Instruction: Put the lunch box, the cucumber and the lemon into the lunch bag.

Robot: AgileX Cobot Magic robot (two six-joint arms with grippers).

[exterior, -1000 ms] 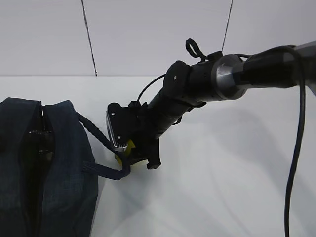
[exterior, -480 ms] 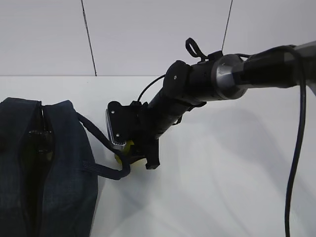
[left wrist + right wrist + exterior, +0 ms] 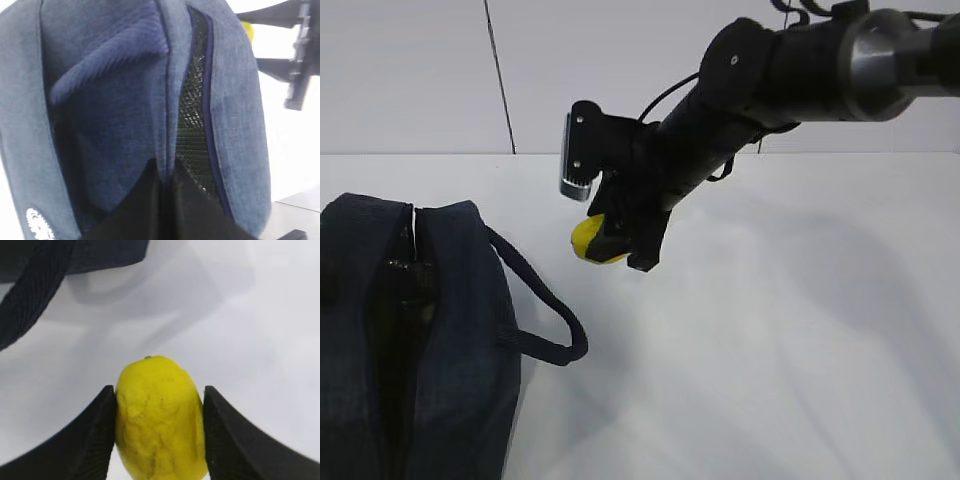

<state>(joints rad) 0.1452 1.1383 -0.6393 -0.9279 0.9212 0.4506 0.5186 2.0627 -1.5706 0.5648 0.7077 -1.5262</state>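
Two arms share this white tabletop (image 3: 770,350). Biggest of the things on it is the boxy dark navy fabric lunch bag (image 3: 410,340), sitting at the left edge of the exterior view with its zipped seam running away from the camera and one strap handle (image 3: 545,320) looped out to the right. Above and right of that strap hangs the black right gripper (image 3: 620,235), clenched on the small bright yellow oval lemon (image 3: 160,420), lifted clear of the table; the lemon's long axis runs along the fingers (image 3: 90,440), nub pointing outward. Pressed close against the bag fabric, the left gripper is closed, pinching a fold of it.
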